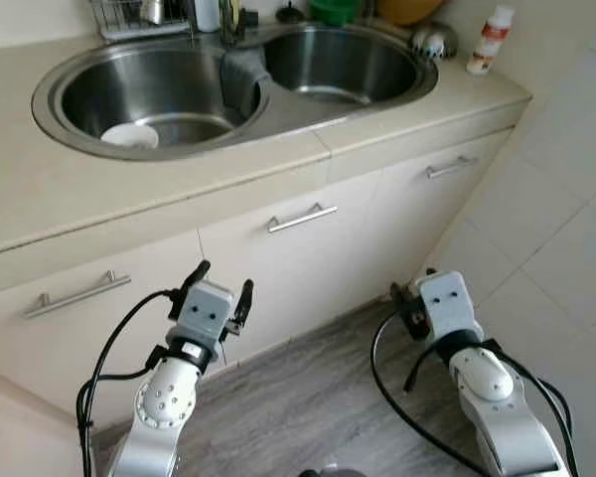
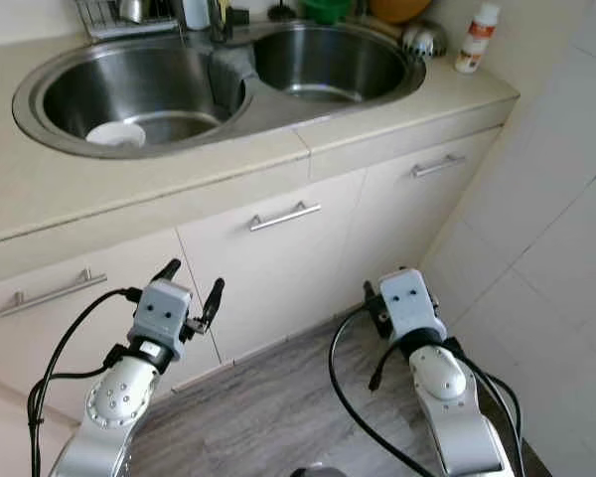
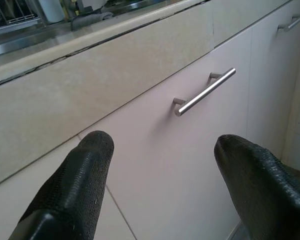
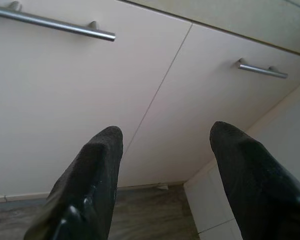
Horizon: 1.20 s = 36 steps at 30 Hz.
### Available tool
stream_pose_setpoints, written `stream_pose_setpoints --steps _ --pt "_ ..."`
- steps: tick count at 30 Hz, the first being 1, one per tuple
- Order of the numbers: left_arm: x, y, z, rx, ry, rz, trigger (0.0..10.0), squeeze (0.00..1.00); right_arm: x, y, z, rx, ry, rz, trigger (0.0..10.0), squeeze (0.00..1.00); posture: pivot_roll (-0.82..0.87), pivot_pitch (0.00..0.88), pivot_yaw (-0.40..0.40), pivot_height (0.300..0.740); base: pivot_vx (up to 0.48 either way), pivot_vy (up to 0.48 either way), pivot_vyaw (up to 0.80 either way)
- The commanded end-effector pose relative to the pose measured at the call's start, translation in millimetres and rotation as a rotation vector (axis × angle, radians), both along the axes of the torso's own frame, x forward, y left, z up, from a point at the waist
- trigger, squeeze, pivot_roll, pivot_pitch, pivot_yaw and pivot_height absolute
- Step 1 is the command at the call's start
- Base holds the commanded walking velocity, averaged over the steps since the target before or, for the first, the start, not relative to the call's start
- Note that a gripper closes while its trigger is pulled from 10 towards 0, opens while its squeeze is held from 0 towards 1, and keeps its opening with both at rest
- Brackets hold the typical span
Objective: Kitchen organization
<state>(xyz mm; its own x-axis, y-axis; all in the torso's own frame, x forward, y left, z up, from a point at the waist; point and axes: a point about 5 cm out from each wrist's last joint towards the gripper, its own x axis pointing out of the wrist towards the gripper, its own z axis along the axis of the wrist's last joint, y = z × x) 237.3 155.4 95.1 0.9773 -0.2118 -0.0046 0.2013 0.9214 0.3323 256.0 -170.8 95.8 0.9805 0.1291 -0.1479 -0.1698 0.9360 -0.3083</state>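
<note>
Beige bench [image 1: 40, 179] with a double steel sink [image 1: 278, 109] set into it; white bowl [image 1: 130, 135] lying in the left basin, grey cloth [image 1: 240, 72] draped over the divider between basins. At the back, a dish rack [image 1: 129, 15] behind the left basin, a green bowl [image 1: 334, 10] behind the right one, and a white bottle with a red band [image 1: 488, 40] standing on the bench at the far right corner. Below, cream cabinet doors with silver bar handles [image 1: 302, 218]. Left gripper [image 1: 221, 288] held low before the cabinet fronts, fingers [image 3: 75, 185] spread wide, holding nothing. Right gripper [image 4: 165, 165] low over the grey wood floor [image 1: 298, 397] near the tiled wall [image 1: 556, 199], fingers [image 4: 90, 175] likewise spread apart and empty.
</note>
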Motion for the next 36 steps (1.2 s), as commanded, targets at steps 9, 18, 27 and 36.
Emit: stream_pose_setpoints --steps 9,18,27,36 --pt "1.0 -2.2 2.3 -0.018 0.001 -0.006 10.0 0.0 2.1 -4.9 -0.7 0.017 0.002 -0.027 10.0 0.0 -0.04 0.043 -0.052 0.74 0.0 -0.251 -0.8" --pt "1.6 -1.9 0.1 -0.034 0.014 -0.007 10.0 0.0 2.5 -5.7 -1.1 0.021 0.003 -0.029 10.0 0.0 -0.04 0.046 -0.053 0.74 0.0 0.295 -0.8" --pt "2.4 0.6 -1.8 -0.039 0.018 -0.01 10.0 0.0 3.4 -6.1 -1.1 0.034 0.003 -0.04 10.0 0.0 -0.04 0.045 -0.05 0.74 0.0 0.0 -0.8" --pt "3.9 0.6 -4.2 -0.03 0.024 -0.013 10.0 0.0 5.1 -6.7 -1.4 0.041 0.005 -0.045 10.0 0.0 -0.04 0.043 -0.049 0.74 0.0 0.0 -0.8"
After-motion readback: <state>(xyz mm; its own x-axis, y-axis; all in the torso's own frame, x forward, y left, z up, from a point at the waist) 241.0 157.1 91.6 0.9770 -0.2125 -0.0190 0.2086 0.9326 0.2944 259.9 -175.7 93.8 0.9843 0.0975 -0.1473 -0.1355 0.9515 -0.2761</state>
